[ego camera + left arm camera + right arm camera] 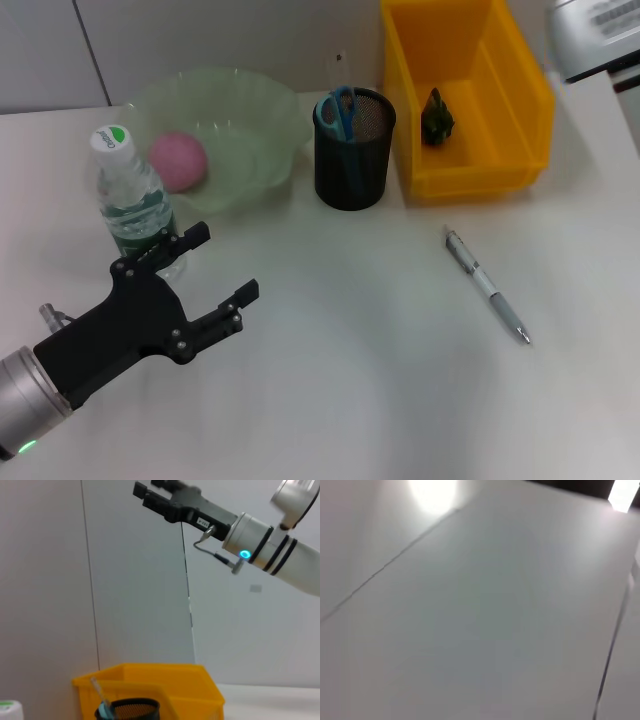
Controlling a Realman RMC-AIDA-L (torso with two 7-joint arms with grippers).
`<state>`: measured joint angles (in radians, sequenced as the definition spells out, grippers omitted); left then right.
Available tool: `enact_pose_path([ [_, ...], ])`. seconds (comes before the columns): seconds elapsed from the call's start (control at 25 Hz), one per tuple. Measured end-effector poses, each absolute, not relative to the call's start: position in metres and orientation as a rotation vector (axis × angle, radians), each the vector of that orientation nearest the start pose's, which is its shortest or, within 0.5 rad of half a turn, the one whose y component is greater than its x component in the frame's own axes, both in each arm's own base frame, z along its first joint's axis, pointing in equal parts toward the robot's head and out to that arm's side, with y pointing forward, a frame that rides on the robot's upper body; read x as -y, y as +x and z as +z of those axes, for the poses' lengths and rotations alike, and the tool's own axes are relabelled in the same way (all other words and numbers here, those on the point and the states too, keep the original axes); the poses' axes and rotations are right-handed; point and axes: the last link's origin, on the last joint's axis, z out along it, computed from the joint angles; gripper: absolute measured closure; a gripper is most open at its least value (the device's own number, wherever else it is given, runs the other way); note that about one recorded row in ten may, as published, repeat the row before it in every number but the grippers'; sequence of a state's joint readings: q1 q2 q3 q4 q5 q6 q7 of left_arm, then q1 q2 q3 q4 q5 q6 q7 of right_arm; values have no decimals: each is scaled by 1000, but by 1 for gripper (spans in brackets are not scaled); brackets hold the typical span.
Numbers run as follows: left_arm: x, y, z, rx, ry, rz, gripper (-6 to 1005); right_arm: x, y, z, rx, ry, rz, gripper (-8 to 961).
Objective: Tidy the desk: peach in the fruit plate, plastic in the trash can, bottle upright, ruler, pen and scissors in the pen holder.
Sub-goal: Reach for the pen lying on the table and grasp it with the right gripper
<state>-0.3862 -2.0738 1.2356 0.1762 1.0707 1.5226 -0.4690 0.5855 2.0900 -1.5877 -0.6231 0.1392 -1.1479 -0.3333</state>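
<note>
Head camera first: I see the left gripper [222, 266] low over the white surface [350, 380], jaws spread wide and holding nothing, just beside the upright water bottle [130, 200]. Behind the bottle sits the pale green fruit plate [265, 120] with the pink peach [178, 160] inside it. The black mesh pen holder [352, 150] stands between the plate and the yellow trash can [520, 130]; blue-handled scissors [338, 112] stick out of the holder, and a dark crumpled piece of plastic [437, 118] lies in the can. The pen [487, 285] lies flat on the surface, well apart from the holder. Only part of the right arm [590, 35] shows at the top corner.

Left wrist camera: I see the right gripper [150, 490] raised high against the wall, the trash can [165, 680] and holder rim [130, 709] below; its jaws I cannot tell.

Right wrist camera: only blank wall panels.
</note>
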Motion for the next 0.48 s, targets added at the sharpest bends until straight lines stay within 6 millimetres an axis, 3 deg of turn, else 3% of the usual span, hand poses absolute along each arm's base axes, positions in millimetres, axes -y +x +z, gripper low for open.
enact_pose_path([
  [0.08, -266, -281, -54, 167, -2363, -971, 184, -413, 152, 48, 166, -1461, 927, 287],
  [0.12, -266, -281, -54, 174, -2372, -970, 184, -410, 156, 42, -14, -1545, 1071, 287],
  [0.16, -266, -281, -54, 174, -2372, -970, 184, -410, 156, 42, -14, -1545, 1071, 287],
  [0.32, -266, -284, -54, 212, -2391, -963, 184, -401, 152, 36, -335, -1761, 1231, 287],
  [0.48, -266, -285, -54, 213, -2395, -957, 184, -394, 143, 34, -450, -1924, 1167, 287],
])
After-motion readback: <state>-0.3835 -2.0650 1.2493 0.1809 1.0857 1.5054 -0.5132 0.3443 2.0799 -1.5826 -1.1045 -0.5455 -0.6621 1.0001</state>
